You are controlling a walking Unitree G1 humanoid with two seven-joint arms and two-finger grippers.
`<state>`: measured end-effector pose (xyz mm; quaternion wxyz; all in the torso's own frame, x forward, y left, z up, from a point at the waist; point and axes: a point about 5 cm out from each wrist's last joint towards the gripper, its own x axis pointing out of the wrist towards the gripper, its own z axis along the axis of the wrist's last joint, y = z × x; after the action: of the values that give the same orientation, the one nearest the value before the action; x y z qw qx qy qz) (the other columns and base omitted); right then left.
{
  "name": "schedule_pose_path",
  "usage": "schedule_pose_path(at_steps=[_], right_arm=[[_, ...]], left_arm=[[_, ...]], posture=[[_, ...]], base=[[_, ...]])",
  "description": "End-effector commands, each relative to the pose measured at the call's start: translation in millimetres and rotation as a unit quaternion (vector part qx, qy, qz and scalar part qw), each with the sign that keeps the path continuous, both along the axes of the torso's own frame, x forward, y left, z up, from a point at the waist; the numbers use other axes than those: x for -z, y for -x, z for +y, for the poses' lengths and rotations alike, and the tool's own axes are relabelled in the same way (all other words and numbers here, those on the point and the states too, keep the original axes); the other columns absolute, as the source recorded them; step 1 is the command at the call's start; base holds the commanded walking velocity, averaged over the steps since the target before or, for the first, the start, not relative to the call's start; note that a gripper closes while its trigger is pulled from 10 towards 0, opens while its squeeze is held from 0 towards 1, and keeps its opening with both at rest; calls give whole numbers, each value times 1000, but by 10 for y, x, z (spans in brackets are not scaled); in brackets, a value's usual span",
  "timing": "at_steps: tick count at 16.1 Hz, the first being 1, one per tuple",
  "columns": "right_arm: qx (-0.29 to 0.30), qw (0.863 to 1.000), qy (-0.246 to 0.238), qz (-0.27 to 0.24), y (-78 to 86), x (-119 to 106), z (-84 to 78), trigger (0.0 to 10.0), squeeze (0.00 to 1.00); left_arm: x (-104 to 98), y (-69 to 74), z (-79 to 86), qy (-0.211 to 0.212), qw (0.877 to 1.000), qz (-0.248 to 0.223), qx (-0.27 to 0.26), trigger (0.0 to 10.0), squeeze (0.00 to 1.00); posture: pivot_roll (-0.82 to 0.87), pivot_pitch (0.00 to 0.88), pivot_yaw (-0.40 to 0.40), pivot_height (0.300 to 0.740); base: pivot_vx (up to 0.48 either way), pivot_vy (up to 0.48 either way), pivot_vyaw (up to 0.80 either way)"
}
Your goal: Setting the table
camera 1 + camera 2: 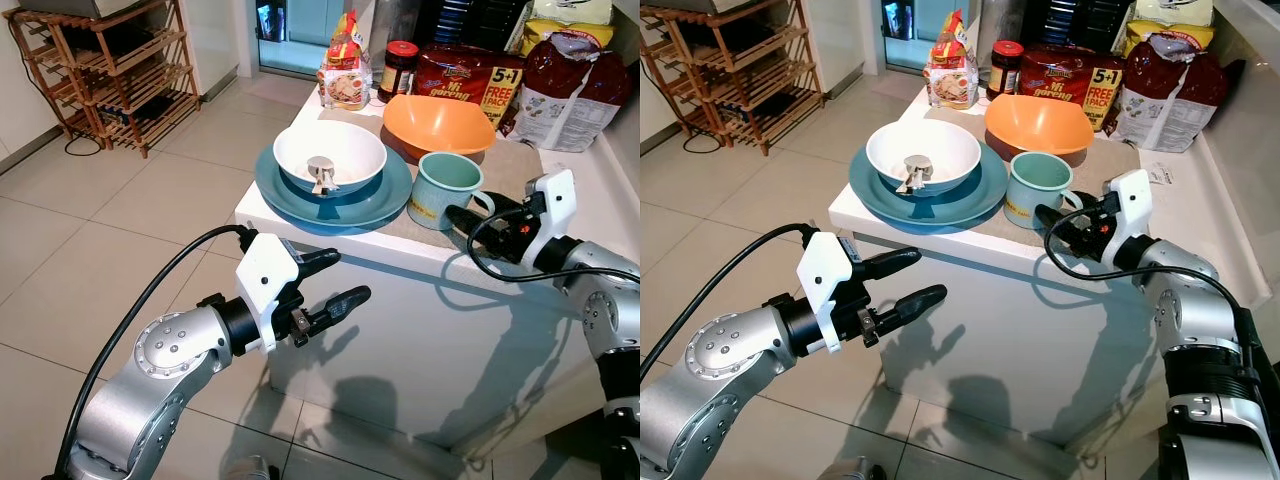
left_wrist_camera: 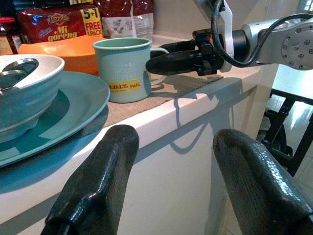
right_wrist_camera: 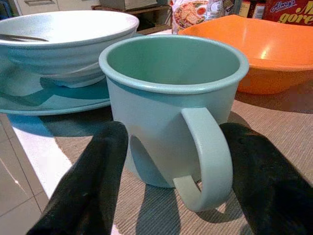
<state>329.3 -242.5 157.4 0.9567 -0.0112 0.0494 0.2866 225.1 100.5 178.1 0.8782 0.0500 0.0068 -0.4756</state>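
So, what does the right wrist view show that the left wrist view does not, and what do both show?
Right wrist view alone: the mug's hollow inside and its handle standing between the open right tool's fingers.

Left wrist view alone: the mug's yellow label, the right tool from the side, the open left tool.

Both: green mug, orange bowl, white bowl, blue plate.

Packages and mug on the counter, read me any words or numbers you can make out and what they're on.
"Mi goreng", "5+1 FREE PACK": red noodle multipack.
"Alwyys", "gore": same multipack's corner, right wrist view.
Mug yellow band: roughly "DAILY", blurred.
Jar, noodle packet, red-and-white bags: unreadable.
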Motion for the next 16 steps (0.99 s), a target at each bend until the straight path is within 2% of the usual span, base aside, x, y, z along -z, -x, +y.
schedule_pose_path(at_steps=[1,4,6,7,8,10,11,12,13,14,16], right_arm=[[6,1000,17,-10,-27,-77,-35,10000,0],[-12,999,-11,-35,77,-207,-121,10000,0],[-2,999,-18,-45,128,-264,-210,10000,0],[8,999,-21,-48,137,-293,-256,10000,333],[13,998,-30,-54,148,-331,-289,10000,1000],[17,997,-47,-65,169,-392,-298,10000,1000],[36,991,-90,-88,157,-499,-296,10000,1000],[108,979,-138,-106,82,-631,-333,10000,961],[127,970,-162,-129,50,-758,-228,10000,0],[127,970,-160,-132,30,-802,-94,10000,0],[127,973,-152,-116,-9,-797,71,10000,0]], left_arm=[[-14,8,-15,3,1000,-4,6,10000,0],[-17,21,6,3,1000,-3,2,10000,0],[-20,23,12,3,1000,-3,2,10000,0],[-26,17,11,5,1000,-4,2,10000,0],[-31,6,5,6,1000,-5,2,10000,0],[-40,-6,0,7,1000,-10,1,10000,0],[-76,-37,14,11,999,-30,-17,10000,0],[-120,-170,59,13,996,-41,-84,10000,0],[-230,-300,119,21,987,-69,-142,10000,0],[-367,-382,171,25,978,-108,-175,10000,0],[-642,-472,268,49,964,-158,-209,10000,0]], posture=[[110,14,-48,740],[115,16,-53,740],[110,19,-48,740],[105,20,-46,740],[101,20,-42,740],[99,22,-41,740],[99,23,-42,740],[103,23,-49,740],[107,27,-46,740],[107,27,-46,740],[107,27,-46,740]], base=[[0,0,0],[0,0,0],[0,0,0],[0,0,0],[0,0,0],[0,0,0],[0,0,0],[0,0,0],[0,0,0],[0,0,0],[122,0,-603]])
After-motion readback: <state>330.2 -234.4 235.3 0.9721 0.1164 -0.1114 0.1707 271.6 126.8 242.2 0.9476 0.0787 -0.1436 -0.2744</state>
